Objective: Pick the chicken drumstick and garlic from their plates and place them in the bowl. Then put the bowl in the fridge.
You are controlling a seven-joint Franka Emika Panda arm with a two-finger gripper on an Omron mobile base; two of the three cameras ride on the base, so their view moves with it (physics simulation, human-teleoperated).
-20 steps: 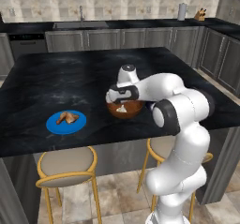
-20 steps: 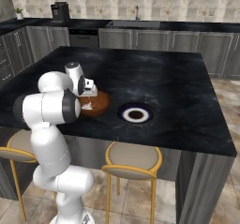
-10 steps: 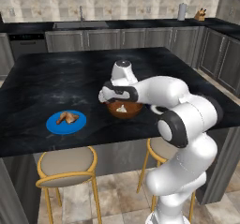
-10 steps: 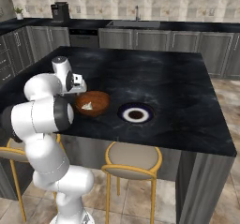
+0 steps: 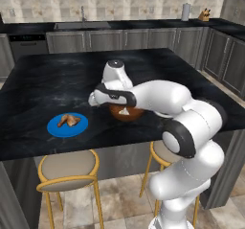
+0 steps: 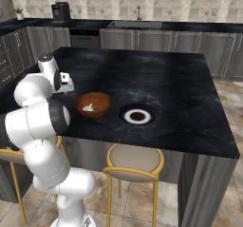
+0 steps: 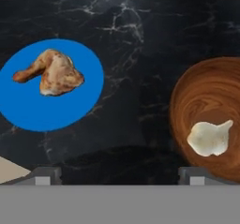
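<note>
Light: even, soft, rendered; no single source to be made out.
Shadows: faint dark patch on the table (image 7: 140, 40) at 6 o'clock in the hand view.
Glare: pale marbled sheen on the table top.
Sharpness: base views soft; hand view slightly blurred, no edge distortion.

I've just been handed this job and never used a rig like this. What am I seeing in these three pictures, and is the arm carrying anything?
It is a white robot arm on a driving base at a dark kitchen island. Two pictures come from cameras on the base, behind the arm to its left and right. The third looks down from the hand itself. The gripper is open and holds nothing; it hangs over the counter between two things. On one side is a blue plate with the chicken drumstick on it. On the other is the wooden bowl, with the garlic already inside. A dark plate with a white ring sits empty beside the bowl.
</note>
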